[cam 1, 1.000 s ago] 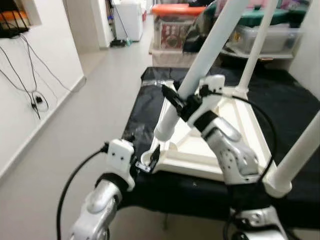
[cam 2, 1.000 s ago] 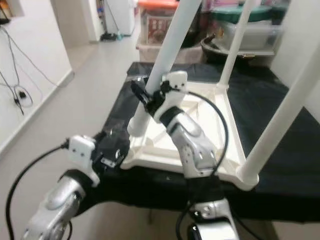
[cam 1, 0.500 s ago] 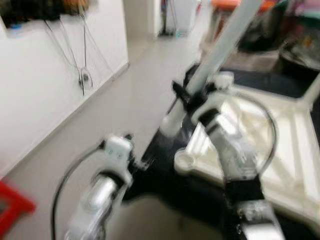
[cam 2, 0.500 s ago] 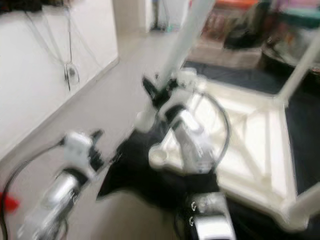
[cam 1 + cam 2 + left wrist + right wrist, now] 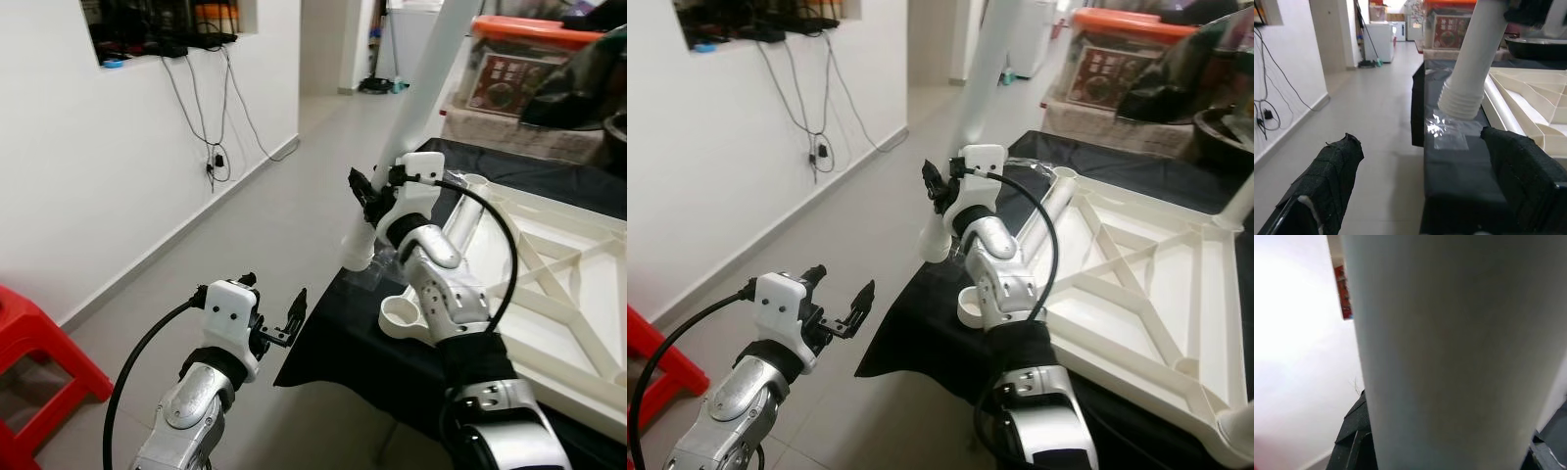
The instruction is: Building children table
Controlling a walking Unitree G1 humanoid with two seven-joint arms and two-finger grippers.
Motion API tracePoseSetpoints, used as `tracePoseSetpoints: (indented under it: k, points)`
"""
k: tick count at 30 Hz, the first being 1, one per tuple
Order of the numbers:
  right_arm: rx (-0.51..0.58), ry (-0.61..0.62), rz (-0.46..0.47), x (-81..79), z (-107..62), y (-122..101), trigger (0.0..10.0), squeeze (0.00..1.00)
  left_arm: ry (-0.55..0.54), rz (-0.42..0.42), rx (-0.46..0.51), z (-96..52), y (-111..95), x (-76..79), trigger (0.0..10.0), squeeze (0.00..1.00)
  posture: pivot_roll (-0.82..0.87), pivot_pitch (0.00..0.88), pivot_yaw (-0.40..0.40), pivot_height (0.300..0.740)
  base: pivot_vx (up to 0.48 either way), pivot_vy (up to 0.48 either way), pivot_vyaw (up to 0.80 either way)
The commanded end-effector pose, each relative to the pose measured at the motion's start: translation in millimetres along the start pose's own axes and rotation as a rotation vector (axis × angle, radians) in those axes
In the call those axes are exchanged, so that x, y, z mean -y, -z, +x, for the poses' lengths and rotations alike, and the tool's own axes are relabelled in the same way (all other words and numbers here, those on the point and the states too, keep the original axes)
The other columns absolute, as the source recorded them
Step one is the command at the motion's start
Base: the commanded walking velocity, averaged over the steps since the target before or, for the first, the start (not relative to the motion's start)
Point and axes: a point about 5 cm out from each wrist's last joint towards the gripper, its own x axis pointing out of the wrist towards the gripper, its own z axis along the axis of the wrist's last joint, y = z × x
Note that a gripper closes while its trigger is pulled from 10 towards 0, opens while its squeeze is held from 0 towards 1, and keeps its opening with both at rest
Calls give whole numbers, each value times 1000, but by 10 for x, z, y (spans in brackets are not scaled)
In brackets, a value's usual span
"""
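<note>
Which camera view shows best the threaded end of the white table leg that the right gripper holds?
The left wrist view: the ribbed end of the white leg is near and sharp, hanging above the black cloth. Both eye views show that end smaller, under the right gripper. The right wrist view shows the leg's plain shaft, very close.

The robot's right arm is reaching up and forward, elbow bent, its right gripper (image 5: 364,192) closing its black fingers around a white table leg (image 5: 416,103) and holding it tilted. The left arm is extending low and forward on the left side, its left gripper (image 5: 276,318) hovering with fingers (image 5: 1327,181) spread apart, gripping nothing.
</note>
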Motion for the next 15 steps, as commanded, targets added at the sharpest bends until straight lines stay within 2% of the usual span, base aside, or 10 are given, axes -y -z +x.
tracePoseSetpoints:
  k: [1,4,8,15]
  points:
    - [31,-17,44,13,-12,-40,10000,0,4,-11,-8,-25,-10,20,10000,0,98,111,-65,740,0,0,0]
    - [39,-3,75,55,9,-73,10000,0,1,-14,-16,-52,-5,29,10000,0,100,123,-63,740,0,0,0]
    - [49,6,24,103,69,-131,10000,0,3,-14,-19,-72,-19,47,10000,0,101,151,-63,740,0,0,-800]
    - [99,-10,-15,161,160,-285,10000,0,1,-7,-15,-75,-93,40,10000,0,105,210,-62,740,0,0,0]
